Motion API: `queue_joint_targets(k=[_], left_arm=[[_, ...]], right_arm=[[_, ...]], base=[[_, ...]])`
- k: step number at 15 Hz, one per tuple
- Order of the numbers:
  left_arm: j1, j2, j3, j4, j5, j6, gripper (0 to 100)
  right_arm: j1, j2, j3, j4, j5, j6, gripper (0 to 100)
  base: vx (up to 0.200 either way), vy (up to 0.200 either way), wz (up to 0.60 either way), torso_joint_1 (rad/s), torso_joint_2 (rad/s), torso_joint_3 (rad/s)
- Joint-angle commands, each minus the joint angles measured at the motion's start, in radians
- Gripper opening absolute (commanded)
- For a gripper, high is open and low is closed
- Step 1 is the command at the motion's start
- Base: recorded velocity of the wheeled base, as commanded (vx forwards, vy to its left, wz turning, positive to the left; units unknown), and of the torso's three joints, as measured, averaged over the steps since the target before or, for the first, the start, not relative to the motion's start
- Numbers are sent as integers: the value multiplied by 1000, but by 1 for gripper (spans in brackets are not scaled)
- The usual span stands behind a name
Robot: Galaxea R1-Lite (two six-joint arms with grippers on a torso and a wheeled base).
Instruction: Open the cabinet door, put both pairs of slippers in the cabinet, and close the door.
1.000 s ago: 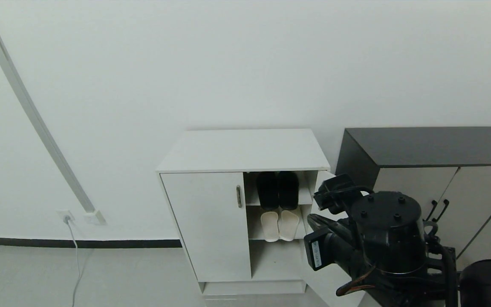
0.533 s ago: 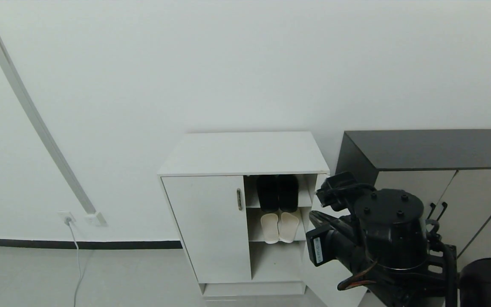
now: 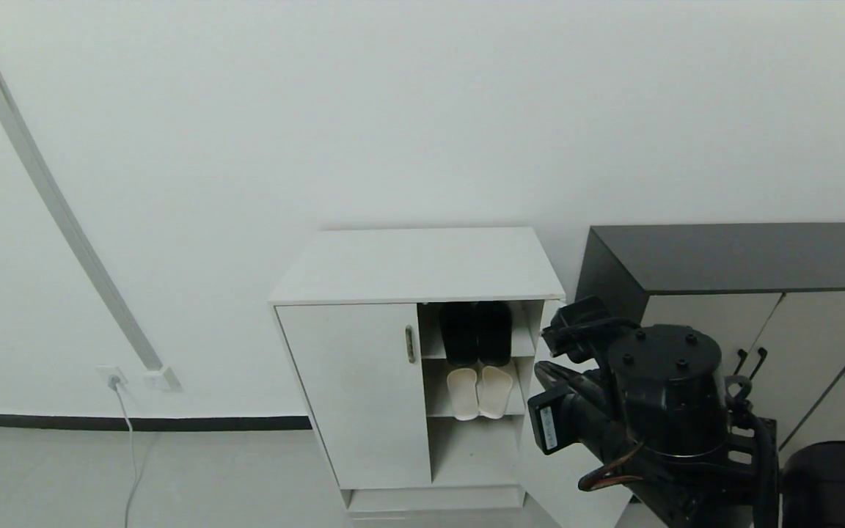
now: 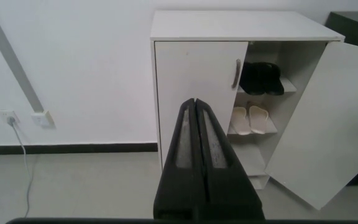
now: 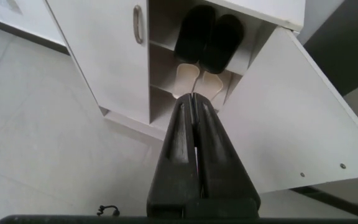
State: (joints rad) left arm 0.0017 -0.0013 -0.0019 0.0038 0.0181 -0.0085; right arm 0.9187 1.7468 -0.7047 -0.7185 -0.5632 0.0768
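The white cabinet [image 3: 415, 264] stands against the wall, its left door [image 3: 356, 389] shut and its right door [image 3: 551, 477] swung open. A black pair of slippers [image 3: 475, 331] lies on the top shelf, and a white pair [image 3: 479, 392] on the shelf below. My right gripper [image 5: 193, 98] is shut and empty in front of the opening, the open door [image 5: 297, 118] beside it. My left gripper [image 4: 194, 102] is also shut and empty, farther back, facing the shut door's handle [image 4: 235, 73].
A wider cabinet with a dark top [image 3: 730, 253] stands right of the white one, close behind the open door. A wall socket with a cable [image 3: 111, 379] is low on the wall to the left. Bare grey floor [image 3: 173, 477] lies in front.
The whole head picture has shifted slightly downward, so the camera moved. The slippers, the doors and both grippers look unchanged.
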Motion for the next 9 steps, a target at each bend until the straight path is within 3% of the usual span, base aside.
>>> queue_joint_targets(k=[1, 4, 9], left_arm=[[0, 1, 0, 1, 0, -1, 0], [0, 1, 0, 1, 0, -1, 0], [0, 1, 0, 1, 2, -1, 0]], right_arm=[[-4, 8, 4, -1, 0, 0, 0], [-18, 11, 4, -1, 3, 0, 0], [-46, 23, 1, -2, 5, 1, 0]], base=[[0, 0, -600, -7, -12, 2], [0, 0, -600, 6, 2, -1], [0, 0, 0, 0, 0, 0]])
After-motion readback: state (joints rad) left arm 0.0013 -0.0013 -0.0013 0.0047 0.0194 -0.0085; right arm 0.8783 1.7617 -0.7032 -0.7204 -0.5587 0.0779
